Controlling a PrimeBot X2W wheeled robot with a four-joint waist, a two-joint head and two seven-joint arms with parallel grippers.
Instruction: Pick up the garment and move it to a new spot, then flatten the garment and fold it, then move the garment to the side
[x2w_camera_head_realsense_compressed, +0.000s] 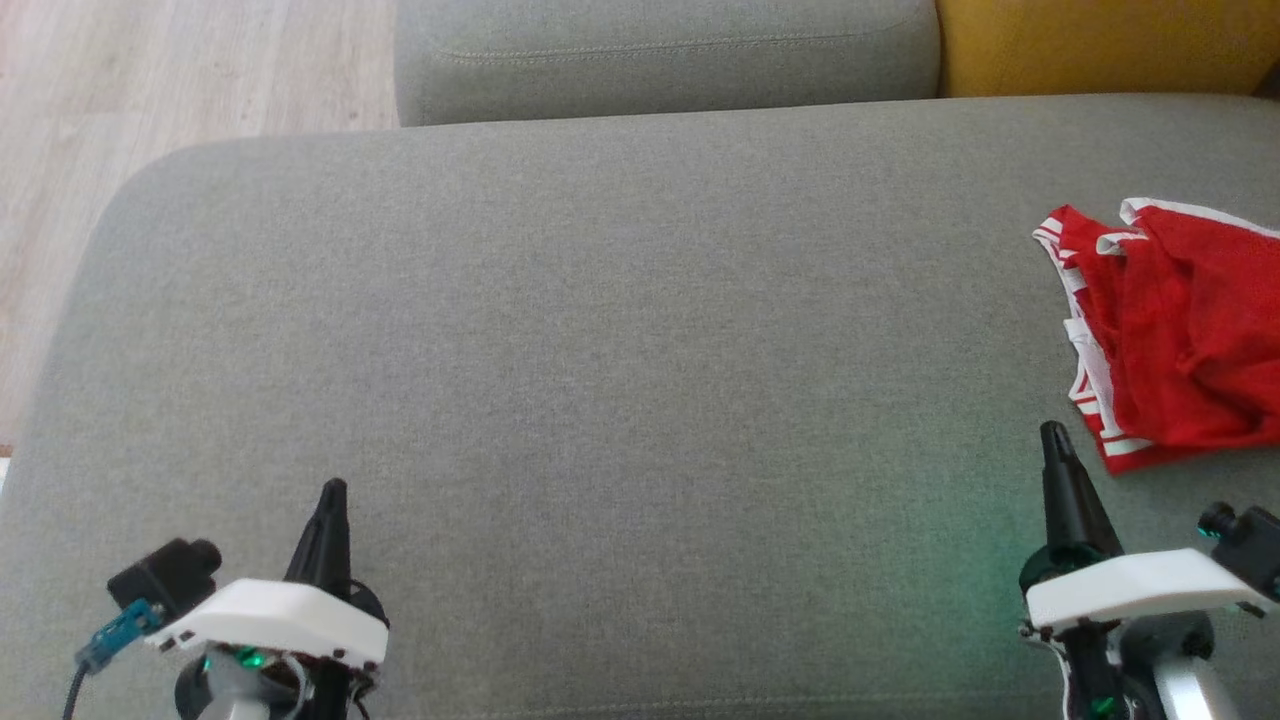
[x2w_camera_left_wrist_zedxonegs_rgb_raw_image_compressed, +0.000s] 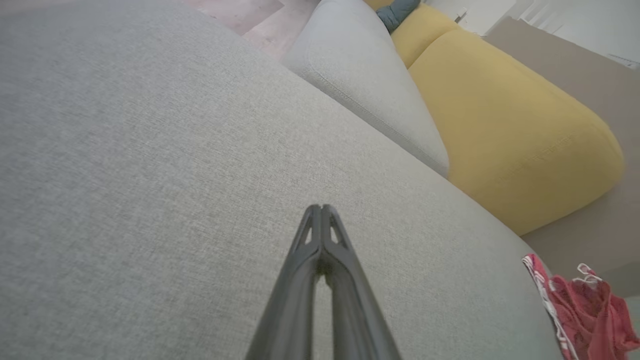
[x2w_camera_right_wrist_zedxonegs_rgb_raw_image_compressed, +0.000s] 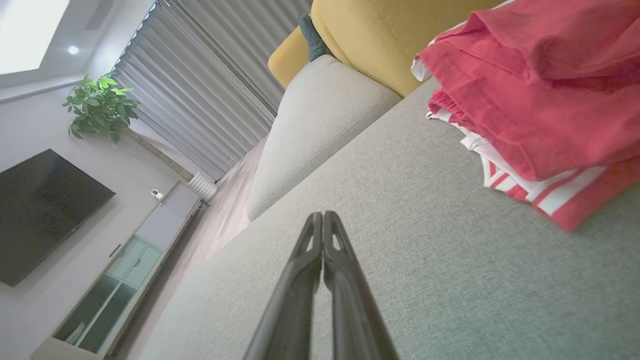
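The red garment with white stripes (x2w_camera_head_realsense_compressed: 1170, 330) is lying in a loosely folded pile at the right edge of the grey sofa seat (x2w_camera_head_realsense_compressed: 600, 330), near the yellow cushion (x2w_camera_head_realsense_compressed: 1100, 45), and nothing is touching it. The left gripper (x2w_camera_head_realsense_compressed: 333, 488) is hanging over the near left part of the seat, well apart from the garment, with its two dark fingers pressed together and holding nothing. The right gripper (x2w_camera_head_realsense_compressed: 1052, 432) is hanging over the near right part, its fingers also pressed together and empty, and its tip is pointing just beside the garment's near corner without touching it.
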